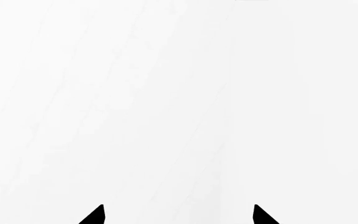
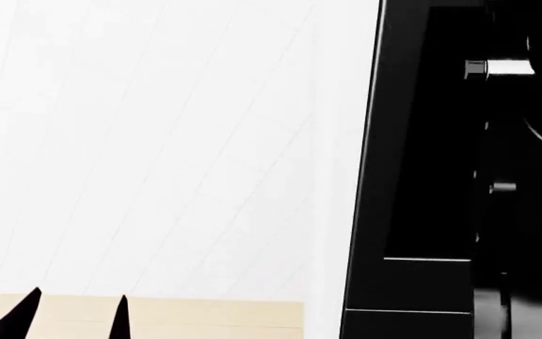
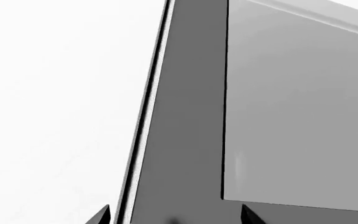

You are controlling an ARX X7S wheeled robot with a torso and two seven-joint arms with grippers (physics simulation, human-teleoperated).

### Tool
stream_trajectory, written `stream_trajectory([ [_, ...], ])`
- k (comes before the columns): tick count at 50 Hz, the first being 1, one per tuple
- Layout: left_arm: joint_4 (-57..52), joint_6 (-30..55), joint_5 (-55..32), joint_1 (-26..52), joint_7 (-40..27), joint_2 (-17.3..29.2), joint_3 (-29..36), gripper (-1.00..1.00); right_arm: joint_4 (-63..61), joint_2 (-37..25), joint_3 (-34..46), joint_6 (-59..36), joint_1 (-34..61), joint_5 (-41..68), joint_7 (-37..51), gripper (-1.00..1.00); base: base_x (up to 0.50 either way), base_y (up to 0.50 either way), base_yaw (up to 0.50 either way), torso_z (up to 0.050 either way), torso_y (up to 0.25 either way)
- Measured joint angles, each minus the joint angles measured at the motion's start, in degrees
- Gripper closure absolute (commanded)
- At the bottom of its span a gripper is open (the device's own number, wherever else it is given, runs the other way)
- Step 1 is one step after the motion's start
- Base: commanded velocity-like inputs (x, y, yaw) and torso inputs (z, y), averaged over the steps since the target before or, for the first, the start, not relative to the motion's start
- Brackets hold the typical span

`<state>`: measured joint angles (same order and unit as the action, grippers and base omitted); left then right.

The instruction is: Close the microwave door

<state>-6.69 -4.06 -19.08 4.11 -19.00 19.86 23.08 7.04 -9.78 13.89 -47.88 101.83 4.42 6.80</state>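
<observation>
Fingertips of my right pincer (image 3: 174,219) frame the door (image 3: 185,140): jaws spread, holding nothing, door just ahead, its edge between the tips. Judged rigid, hinged, smooth; push flat on the panel, no grasp needed. Left pincer (image 1: 177,215) open, empty.

Simulated kitchen: black microwave (image 2: 422,176) beside white wall (image 2: 158,141), pale wood counter (image 2: 205,318) below.

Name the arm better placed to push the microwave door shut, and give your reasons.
Right, most likely. The right gripper sits open, close against the grey microwave door beside its window panel. The left gripper faces only the blank white wall, with no door in its view.
</observation>
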Motion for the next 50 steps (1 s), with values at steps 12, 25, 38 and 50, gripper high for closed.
stream_trajectory([
  [12,-0.14,0.25,-0.37,0.51,0.09,0.30,-0.03,-1.00,9.67,-0.14,-2.35,5.17,3.59,1.31,-0.60,-1.00,0.00,0.00,0.00,0.000,0.000],
  [25,-0.54,0.42,-0.73,0.64,0.03,0.66,-0.08,-1.00,16.94,0.43,-6.01,8.91,4.83,3.85,-0.03,-1.00,0.00,0.00,0.00,0.000,0.000],
  [38,-1.25,0.54,-1.04,0.41,-0.17,1.10,-0.13,-1.00,22.69,1.10,-8.91,13.21,6.73,9.55,1.06,-1.00,0.01,0.00,0.00,0.000,0.000],
  [50,-1.62,0.52,-1.22,0.32,-0.32,1.32,-0.11,-1.00,30.60,1.68,-10.80,17.70,10.57,11.65,0.95,-1.00,0.01,0.00,0.00,0.002,0.000],
])
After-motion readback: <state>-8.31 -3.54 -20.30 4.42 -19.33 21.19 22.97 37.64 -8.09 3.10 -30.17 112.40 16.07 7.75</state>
